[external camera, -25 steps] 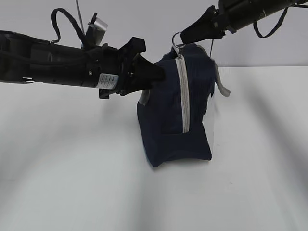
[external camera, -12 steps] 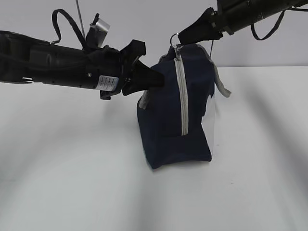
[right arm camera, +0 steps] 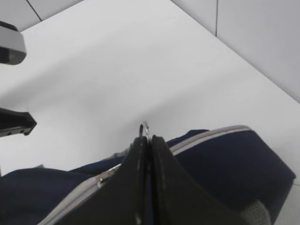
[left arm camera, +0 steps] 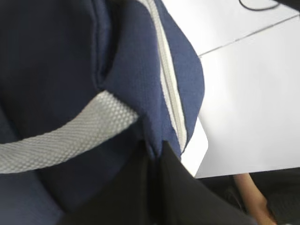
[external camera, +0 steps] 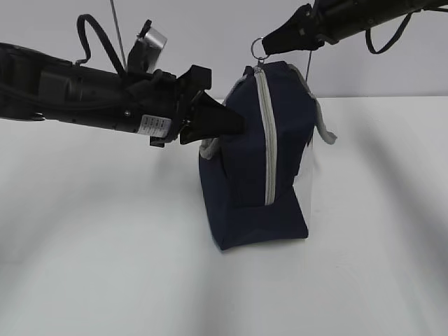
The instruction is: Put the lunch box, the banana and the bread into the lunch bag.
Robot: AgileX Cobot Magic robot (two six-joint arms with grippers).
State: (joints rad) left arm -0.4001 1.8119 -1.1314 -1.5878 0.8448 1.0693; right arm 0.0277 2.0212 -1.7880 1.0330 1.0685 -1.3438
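Observation:
The navy lunch bag [external camera: 245, 175] stands upright on the white table, its grey zipper [external camera: 267, 140] running down the side that faces the exterior view. My left gripper [external camera: 238, 124] is shut on a fold of the bag's fabric at its upper left side; in the left wrist view the gripper [left arm camera: 154, 145] pinches navy cloth beside the grey strap [left arm camera: 70, 136]. My right gripper [external camera: 269, 47] is above the bag's top, shut on the metal ring pull [external camera: 258, 47]. The ring pull [right arm camera: 143, 127] pokes out past the shut right gripper [right arm camera: 147, 138]. The lunch box, banana and bread are out of view.
The white table [external camera: 105, 266] stretches around the bag, with a pale wall behind. A grey rope handle [external camera: 323, 129] hangs off the bag's right side. Part of the left arm [right arm camera: 14, 122] shows at the right wrist view's left edge.
My left gripper has shut on the bag's fabric. My right gripper has shifted slightly sideways with the ring pull, and the bag's top stands about as high as before.

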